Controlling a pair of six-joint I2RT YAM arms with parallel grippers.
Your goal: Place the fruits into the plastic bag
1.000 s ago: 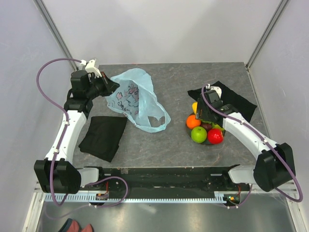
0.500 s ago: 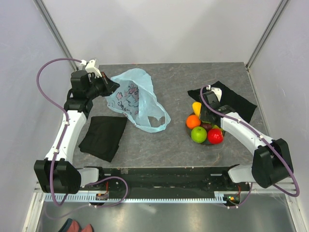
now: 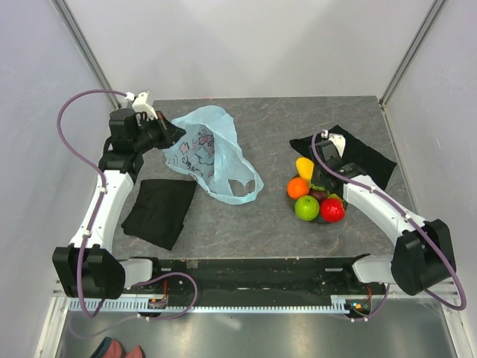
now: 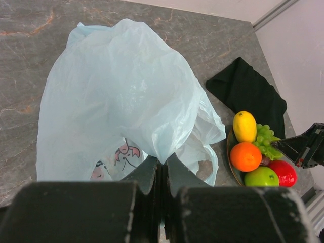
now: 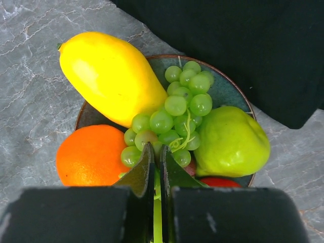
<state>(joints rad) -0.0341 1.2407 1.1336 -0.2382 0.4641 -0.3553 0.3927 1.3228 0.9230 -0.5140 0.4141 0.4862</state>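
While left fingers [image 4: 146,176] pinch bag [image 4: 121,101], right fingers [image 5: 142,173] closed, seemingly on grape bunch [image 5: 177,114] stem.

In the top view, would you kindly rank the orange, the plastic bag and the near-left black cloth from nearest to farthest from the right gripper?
1. orange: on the plate, right beside the right gripper.
2. bag: across the table, toward its far left.
3. cloth: farther still, at the near-left edge.

Plastic bag [image 3: 209,153] and fruits [image 3: 306,207], apart
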